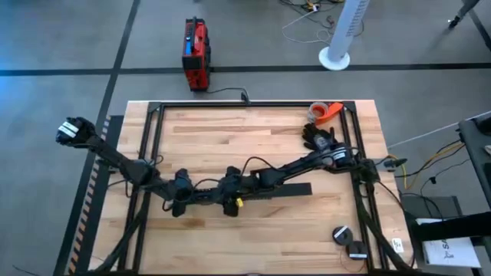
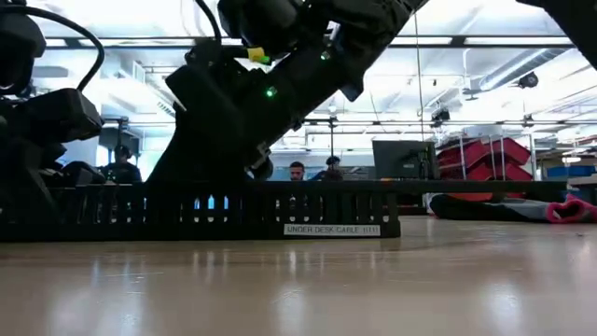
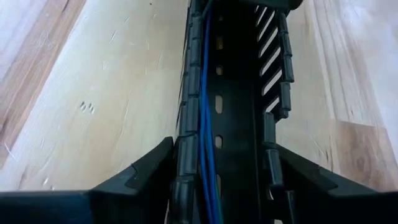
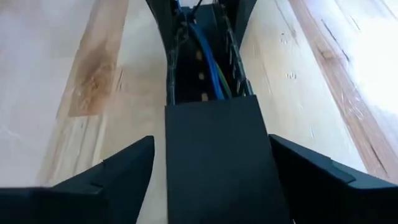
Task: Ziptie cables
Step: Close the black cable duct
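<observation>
Wooden tabletop (image 1: 230, 138) under me, both my arms low over its middle. My left gripper (image 3: 217, 186) straddles the slotted rail (image 3: 236, 93), fingers spread; cables (image 3: 205, 112) run lengthwise inside, straight ahead. Farther along, my right gripper (image 4: 217, 174) straddles the same rail, also spread.

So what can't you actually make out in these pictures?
- High view: the cables can't be seen; both arms crowd over the slotted rail.
- Low view: the arms' dark bulk above the rail hides both grippers.
- Left wrist view: the left gripper straddles the rail; the blue cables run off the bottom edge.
- Right wrist view: the rail's cover hides the cables nearer the right gripper.
- No zip tie shows anywhere.
</observation>
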You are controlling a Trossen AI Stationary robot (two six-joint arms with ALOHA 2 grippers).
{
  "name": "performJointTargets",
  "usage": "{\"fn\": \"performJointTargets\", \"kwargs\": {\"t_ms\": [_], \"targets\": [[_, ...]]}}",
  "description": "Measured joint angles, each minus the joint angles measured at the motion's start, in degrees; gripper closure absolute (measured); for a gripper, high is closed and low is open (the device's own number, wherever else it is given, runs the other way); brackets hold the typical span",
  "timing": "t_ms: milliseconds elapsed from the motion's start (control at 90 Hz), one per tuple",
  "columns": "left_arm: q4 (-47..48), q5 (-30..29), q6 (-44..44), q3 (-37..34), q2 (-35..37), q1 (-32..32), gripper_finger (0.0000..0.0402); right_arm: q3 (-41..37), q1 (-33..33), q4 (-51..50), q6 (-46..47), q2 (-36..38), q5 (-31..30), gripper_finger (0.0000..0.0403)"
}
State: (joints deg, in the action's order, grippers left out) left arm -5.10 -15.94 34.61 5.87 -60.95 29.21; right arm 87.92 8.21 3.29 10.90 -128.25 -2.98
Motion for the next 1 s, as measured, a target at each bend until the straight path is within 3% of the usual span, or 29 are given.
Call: {"fn": "performJointTargets", "kwargs": {"t_ms": [189, 444, 578, 722, 1000], "targets": [[0.0, 0.0, -0.5, 0.0, 0.0, 0.0, 0.0194, 0.0, 0.0, 0.0, 0.0, 0.0, 0.2, 0.0184], [-1.2, 0.3, -1.3, -0.1, 0.0, 0.0, 0.0193, 0.7, 0.0, -0.2, 3.8, -0.2, 0.3, 0.0184], [-2.6, 0.0, -2.0, -0.2, -0.1, 0.0, 0.0193, 0.7, 0.0, 1.2, 1.5, -0.3, 2.3, 0.018], [-3.2, 0.4, -2.8, -0.2, -0.1, 0.1, 0.0193, 0.7, 0.2, 1.0, 6.3, -0.3, -0.3, 0.0183], [-3.3, 0.0, -2.0, -0.2, 0.0, 0.1, 0.0193, 0.7, -0.3, 3.0, 3.5, -1.0, 7.0, 0.0183]]}}
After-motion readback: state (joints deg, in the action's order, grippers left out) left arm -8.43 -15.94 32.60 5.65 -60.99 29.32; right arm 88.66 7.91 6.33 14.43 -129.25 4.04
